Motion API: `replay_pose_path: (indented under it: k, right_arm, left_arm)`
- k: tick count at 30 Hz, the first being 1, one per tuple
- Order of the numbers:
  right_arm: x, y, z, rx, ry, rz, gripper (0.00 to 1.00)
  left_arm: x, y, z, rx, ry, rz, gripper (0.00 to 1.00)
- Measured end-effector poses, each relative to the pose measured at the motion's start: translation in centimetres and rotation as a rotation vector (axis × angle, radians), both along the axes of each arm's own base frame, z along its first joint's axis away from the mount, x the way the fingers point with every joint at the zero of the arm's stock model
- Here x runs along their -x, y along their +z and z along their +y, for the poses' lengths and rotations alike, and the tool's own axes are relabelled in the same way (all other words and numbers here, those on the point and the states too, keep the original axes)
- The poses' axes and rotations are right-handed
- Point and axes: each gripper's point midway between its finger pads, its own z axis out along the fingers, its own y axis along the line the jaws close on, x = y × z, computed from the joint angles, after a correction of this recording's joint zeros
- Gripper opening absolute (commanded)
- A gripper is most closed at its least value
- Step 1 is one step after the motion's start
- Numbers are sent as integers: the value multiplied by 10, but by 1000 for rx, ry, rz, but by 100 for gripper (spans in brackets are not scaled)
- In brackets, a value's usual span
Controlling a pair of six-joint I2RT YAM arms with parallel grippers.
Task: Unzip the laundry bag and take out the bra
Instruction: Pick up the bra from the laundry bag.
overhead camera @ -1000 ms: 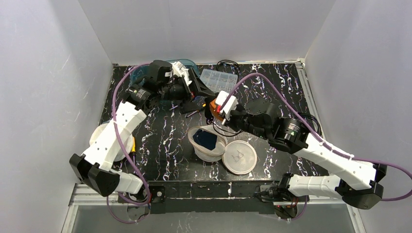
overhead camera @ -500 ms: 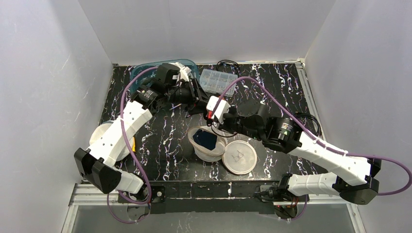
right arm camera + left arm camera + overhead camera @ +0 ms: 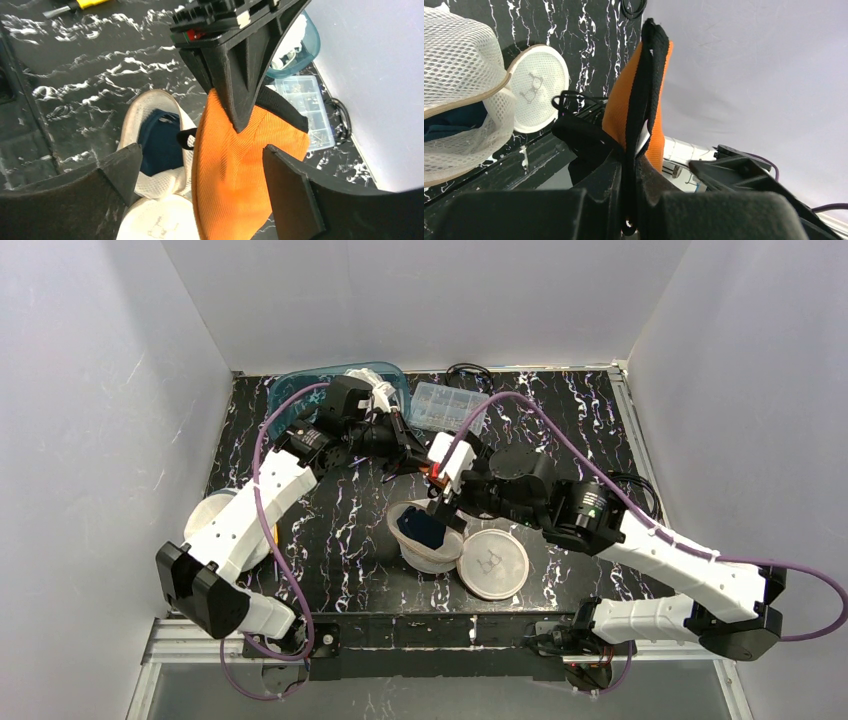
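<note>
Over marbled table [image 3: 335,540], left jaws clamp bra [image 3: 621,112].

- Plain white panel walls [image 3: 420,300] close the back, left and right sides.
- Black marble-patterned desk [image 3: 330,540] with white veins spans between them.
- Even, soft light.

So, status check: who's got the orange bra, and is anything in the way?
Left gripper shut on orange black-trimmed fabric bra. Right gripper open, straddling it. Bra held above open white mesh laundry bag. Nothing blocking.
</note>
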Motion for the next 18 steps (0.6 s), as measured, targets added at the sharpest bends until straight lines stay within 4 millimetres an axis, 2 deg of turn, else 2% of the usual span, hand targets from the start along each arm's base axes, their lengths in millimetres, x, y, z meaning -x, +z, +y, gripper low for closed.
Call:
replay_pose_path:
  k: [3, 6, 9, 12, 15, 18]
  right_arm:
    - [8, 15, 4, -77, 9, 46, 99]
    - [16, 39, 6, -192, 14, 84, 99]
    - [21, 68, -2, -327, -1, 98, 99]
    - [23, 94, -21, -474, -52, 88, 99]
    - [21, 89, -37, -545, -113, 96, 99]
    - [22, 62, -45, -566, -148, 138, 98]
  left_arm:
    - [-5, -1, 6, -6, 22, -10, 0]
    - [-21, 7, 20, 8, 74, -56, 0]
    - [-46, 19, 47, 15, 157, -143, 0]
    - [-74, 27, 81, -3, 254, -230, 0]
    - [-106, 27, 118, -38, 338, -299, 0]
    - [-137, 25, 144, -85, 371, -375, 0]
